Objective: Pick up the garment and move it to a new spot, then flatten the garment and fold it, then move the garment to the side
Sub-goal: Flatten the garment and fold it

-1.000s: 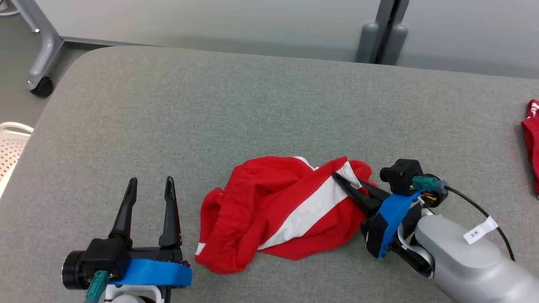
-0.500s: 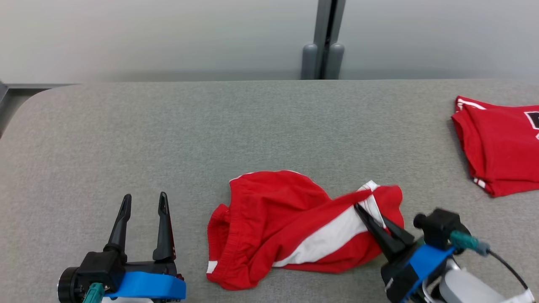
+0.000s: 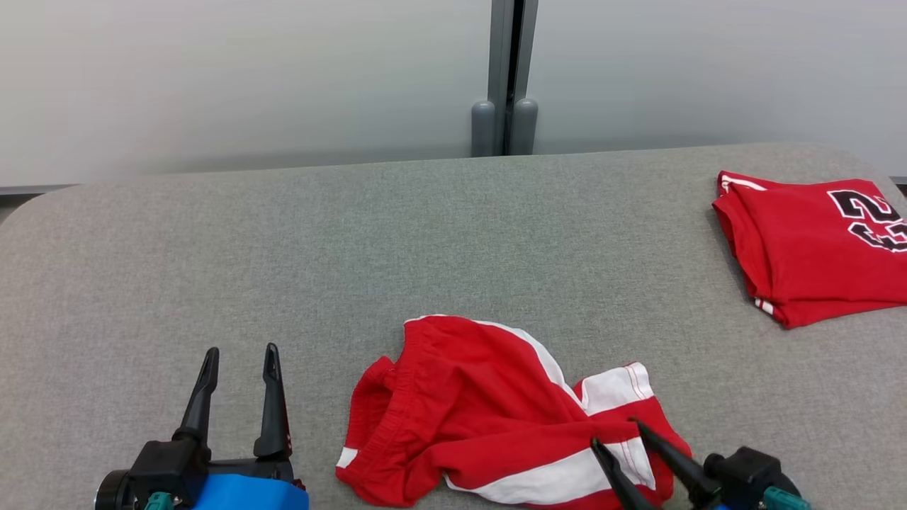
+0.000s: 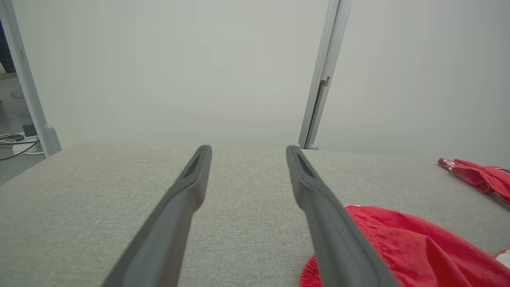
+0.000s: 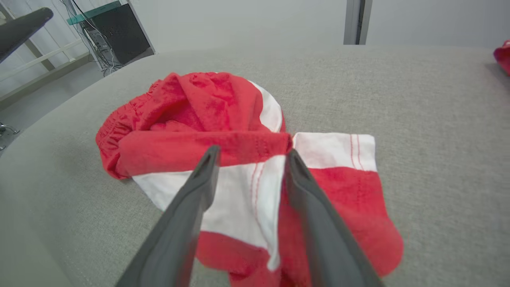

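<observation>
The garment (image 3: 482, 404) is a pair of red shorts with white side stripes, lying crumpled on the grey padded table (image 3: 283, 248) near its front edge. My right gripper (image 3: 615, 433) hovers over the garment's right end, jaws open, with nothing pinched between them. In the right wrist view the right gripper (image 5: 253, 150) straddles the white stripe of the garment (image 5: 207, 115) from just above. My left gripper (image 3: 241, 350) stands open to the left of the shorts, apart from them. The left wrist view has the left gripper (image 4: 249, 148) open and the garment (image 4: 398, 243) at its lower right.
A folded red jersey (image 3: 801, 248) with black numbers lies at the table's far right, also seen as the red jersey (image 4: 474, 175). A grey post (image 3: 504, 78) rises behind the table's back edge. Bare grey table stretches left and behind the shorts.
My right gripper has opened and let go of the garment's striped end, which now lies on the table. The head camera has swung right, bringing the jersey into view.
</observation>
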Available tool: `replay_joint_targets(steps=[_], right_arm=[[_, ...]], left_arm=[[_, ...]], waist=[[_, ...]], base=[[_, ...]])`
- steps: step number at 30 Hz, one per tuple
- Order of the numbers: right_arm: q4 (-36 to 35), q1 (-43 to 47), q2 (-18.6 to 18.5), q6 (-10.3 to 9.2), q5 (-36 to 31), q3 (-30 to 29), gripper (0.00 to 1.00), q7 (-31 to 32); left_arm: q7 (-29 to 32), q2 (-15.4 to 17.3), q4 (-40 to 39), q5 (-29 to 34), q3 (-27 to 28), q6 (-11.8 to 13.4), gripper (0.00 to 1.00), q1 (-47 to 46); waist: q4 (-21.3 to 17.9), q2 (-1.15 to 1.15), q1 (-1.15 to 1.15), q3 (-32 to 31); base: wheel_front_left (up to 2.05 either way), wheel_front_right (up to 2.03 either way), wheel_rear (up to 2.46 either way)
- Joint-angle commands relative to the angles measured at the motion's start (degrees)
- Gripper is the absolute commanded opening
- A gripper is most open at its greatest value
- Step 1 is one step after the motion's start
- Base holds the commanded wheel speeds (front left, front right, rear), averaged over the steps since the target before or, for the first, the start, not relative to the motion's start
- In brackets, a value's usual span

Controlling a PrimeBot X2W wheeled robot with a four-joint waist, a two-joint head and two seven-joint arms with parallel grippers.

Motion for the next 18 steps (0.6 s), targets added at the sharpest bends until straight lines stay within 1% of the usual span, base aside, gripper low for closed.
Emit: replay_joint_targets(steps=[1,6,10,15,18], right_arm=[[-1.19,0.65,0.04,0.01,-0.9,-1.22,1.0,0.0],[-4.55,-0.83,-1.15,0.01,-2.88,-4.31,1.0,0.0],[-4.54,-4.32,-2.63,0.01,-3.12,-5.59,1.0,0.0],[1.42,-11.15,-4.46,0.01,-1.75,-4.38,1.0,-0.01],[7.52,-15.12,-5.26,0.01,-0.56,-2.33,1.0,0.65]], left_arm=[[-0.12,-0.01,0.08,0.09,0.26,-0.22,1.0,0.46],[-0.12,-0.01,0.29,0.41,0.46,-0.63,1.0,0.91],[-0.12,0.0,0.19,0.48,0.41,-0.8,1.0,0.57],[-0.12,-0.01,0.0,0.77,0.67,-0.8,1.0,-0.02],[-0.12,-0.01,0.01,1.08,0.74,-0.85,1.0,-0.56]], waist=[[-0.31,0.0,0.01,-0.39],[-0.38,0.0,0.01,-1.09],[-0.19,0.0,0.01,-1.0],[0.26,0.0,0.01,-0.35],[0.86,0.0,0.01,0.14]], base=[[0.0,0.0,0.0],[0.0,0.0,0.0],[0.0,0.0,0.0],[0.0,0.0,0.0],[0.0,0.0,0.0]])
